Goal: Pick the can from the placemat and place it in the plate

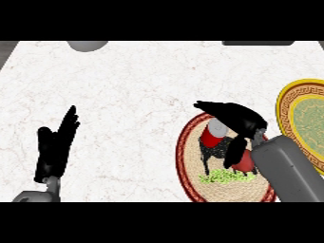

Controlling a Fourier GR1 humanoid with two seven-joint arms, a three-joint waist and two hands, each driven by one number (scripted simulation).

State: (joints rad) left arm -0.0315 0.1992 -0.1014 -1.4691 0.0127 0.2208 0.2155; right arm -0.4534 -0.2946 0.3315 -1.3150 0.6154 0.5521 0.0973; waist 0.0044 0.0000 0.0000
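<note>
A red can [214, 134] with a silver top stands on a round woven placemat [192, 161] with a dark red rim, at the lower right of the counter. My right hand [236, 119] is over the can, its fingers stretched out past the can's far side, hiding part of it. The plate [290, 102], yellow-rimmed with a green patterned centre, lies at the right edge, just right of the placemat. My left hand [55, 144] rests open at the lower left, fingers up, far from the can.
The placemat shows a printed picture with green and black patches [220, 176]. A grey rounded object [87, 45] sits at the counter's far edge, and a dark flat object [258, 42] lies at the far right edge. White marble counter spreads between the hands.
</note>
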